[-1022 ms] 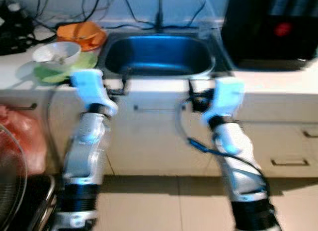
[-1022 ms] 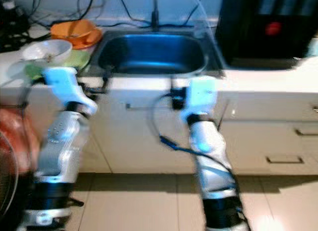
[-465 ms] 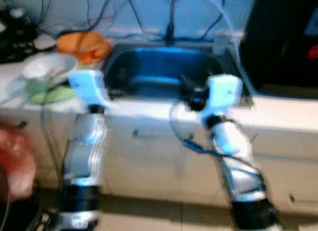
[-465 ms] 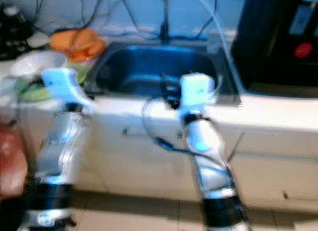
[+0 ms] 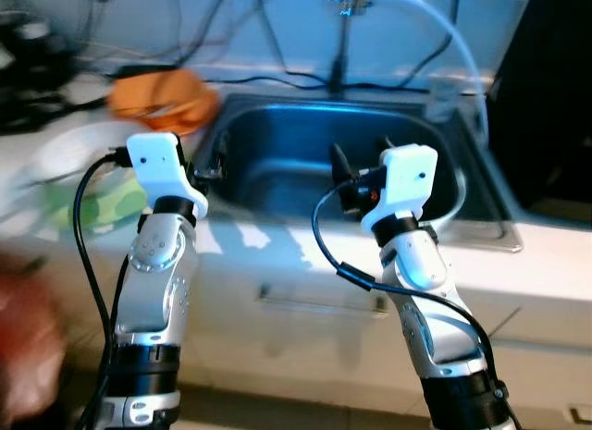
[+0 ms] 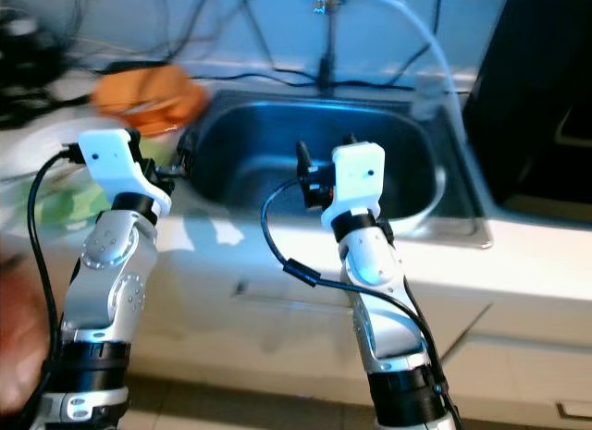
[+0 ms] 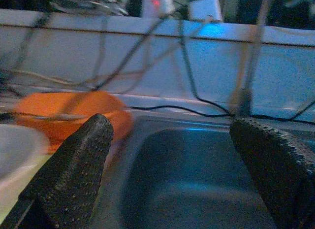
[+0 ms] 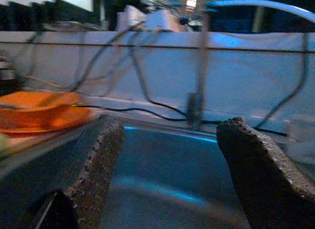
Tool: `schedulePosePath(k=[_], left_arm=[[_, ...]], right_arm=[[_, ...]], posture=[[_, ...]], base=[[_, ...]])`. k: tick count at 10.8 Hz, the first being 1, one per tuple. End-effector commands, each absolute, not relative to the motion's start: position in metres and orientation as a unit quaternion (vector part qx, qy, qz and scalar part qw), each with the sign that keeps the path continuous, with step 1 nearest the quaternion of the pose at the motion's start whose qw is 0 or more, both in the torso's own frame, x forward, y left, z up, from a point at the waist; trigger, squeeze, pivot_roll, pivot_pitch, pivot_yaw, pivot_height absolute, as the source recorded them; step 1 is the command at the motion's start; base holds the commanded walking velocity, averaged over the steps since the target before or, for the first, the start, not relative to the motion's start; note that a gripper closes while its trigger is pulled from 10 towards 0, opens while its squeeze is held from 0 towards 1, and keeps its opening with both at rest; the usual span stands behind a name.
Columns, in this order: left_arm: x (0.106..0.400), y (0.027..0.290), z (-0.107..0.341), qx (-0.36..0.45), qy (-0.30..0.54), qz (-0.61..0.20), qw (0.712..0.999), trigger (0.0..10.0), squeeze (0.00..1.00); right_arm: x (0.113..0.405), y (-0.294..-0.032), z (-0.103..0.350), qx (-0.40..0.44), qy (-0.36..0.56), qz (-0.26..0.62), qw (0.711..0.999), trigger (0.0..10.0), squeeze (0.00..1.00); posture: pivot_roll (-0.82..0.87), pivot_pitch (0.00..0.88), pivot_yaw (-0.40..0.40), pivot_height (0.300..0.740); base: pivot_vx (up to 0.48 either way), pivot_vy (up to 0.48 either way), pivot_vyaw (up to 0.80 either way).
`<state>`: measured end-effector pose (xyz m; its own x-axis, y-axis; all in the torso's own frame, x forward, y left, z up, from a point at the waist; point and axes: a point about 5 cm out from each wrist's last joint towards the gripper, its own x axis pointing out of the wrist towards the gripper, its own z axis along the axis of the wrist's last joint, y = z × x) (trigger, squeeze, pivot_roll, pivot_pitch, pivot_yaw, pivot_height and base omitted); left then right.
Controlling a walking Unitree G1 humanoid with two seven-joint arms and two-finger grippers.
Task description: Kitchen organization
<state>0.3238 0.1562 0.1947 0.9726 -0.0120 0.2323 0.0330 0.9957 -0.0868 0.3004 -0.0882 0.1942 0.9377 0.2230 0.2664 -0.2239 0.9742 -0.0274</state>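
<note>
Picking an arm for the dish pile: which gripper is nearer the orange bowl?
Left. The left gripper sits at the sink's left rim, just in front of the orange bowl. The right gripper is over the basin, farther right.

One steel sink (image 5: 277, 143), one orange bowl (image 5: 162, 95), one white bowl (image 5: 69, 153), two claws

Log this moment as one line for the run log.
left gripper: open, empty, at sink front-left rim | right gripper: open, empty, over basin | orange bowl: on counter left of sink
</note>
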Motion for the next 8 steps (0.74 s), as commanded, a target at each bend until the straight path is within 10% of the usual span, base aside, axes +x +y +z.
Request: schedulePosePath(k=[1, 8], left_arm=[[0.3244, 0.1489, 0.1985, -0.054, -0.122, -0.020, 0.991, 10.0, 0.00], [0.3256, 0.1496, 0.1923, -0.058, -0.102, -0.006, 0.993, 10.0, 0.00]], right_arm=[[0.3015, -0.0943, 0.1967, 0.005, -0.140, 0.102, 0.985, 10.0, 0.00], [0.3016, -0.0939, 0.1946, 0.009, -0.132, 0.100, 0.986, 10.0, 0.00]], posture=[[-0.03, 0.015, 0.023, 0.740], [-0.02, 0.017, 0.025, 0.740]], base=[[0.000, 0.000, 0.00], [0.000, 0.000, -0.34]])
